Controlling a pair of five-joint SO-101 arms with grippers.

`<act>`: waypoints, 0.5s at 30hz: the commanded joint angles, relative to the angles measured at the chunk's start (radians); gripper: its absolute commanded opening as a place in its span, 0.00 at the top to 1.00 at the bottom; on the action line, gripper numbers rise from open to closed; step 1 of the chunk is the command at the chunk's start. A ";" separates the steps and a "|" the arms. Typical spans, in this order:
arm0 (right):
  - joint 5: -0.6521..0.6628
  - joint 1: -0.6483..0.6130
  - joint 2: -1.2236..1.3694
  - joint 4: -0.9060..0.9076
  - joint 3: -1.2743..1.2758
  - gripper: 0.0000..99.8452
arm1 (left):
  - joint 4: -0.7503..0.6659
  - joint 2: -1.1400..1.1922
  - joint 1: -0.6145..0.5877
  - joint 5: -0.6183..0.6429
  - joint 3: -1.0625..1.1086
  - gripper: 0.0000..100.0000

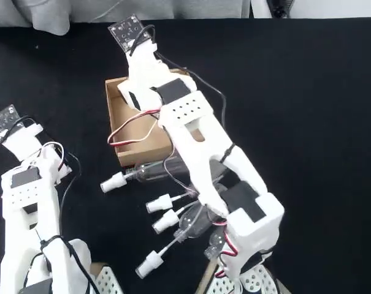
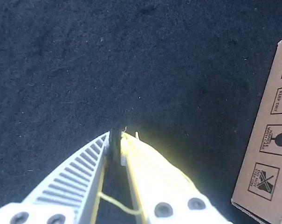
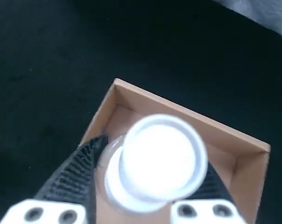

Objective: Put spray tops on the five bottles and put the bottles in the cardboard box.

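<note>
Clamped in the right gripper [image 3: 152, 163]: a spray-topped bottle [image 3: 159, 156], poised over the cardboard box [image 3: 192, 122], possibly partly inside, hiding most of the floor. Lying on the table [image 1: 308, 92] at the box's five o'clock: four more bottles [image 1: 151, 173]. At nine o'clock: left gripper [image 2: 116, 140], pinched narrow, holding nothing.

The counter [image 1: 308, 92] is covered with a black cloth. Beyond the counter's far edge there is a grey fabric [image 1: 142, 9], and beside it a white surface [image 1: 332, 7].
</note>
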 commanded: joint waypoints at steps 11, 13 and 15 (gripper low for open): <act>-0.006 -0.035 0.090 -0.118 -0.079 0.92 | -0.015 -0.044 -0.008 0.009 -0.021 0.97; -0.006 -0.035 0.101 -0.138 -0.079 0.92 | -0.014 -0.044 -0.008 0.009 -0.021 0.97; -0.006 -0.035 0.110 -0.164 -0.079 0.92 | -0.014 -0.044 -0.008 0.009 -0.022 0.97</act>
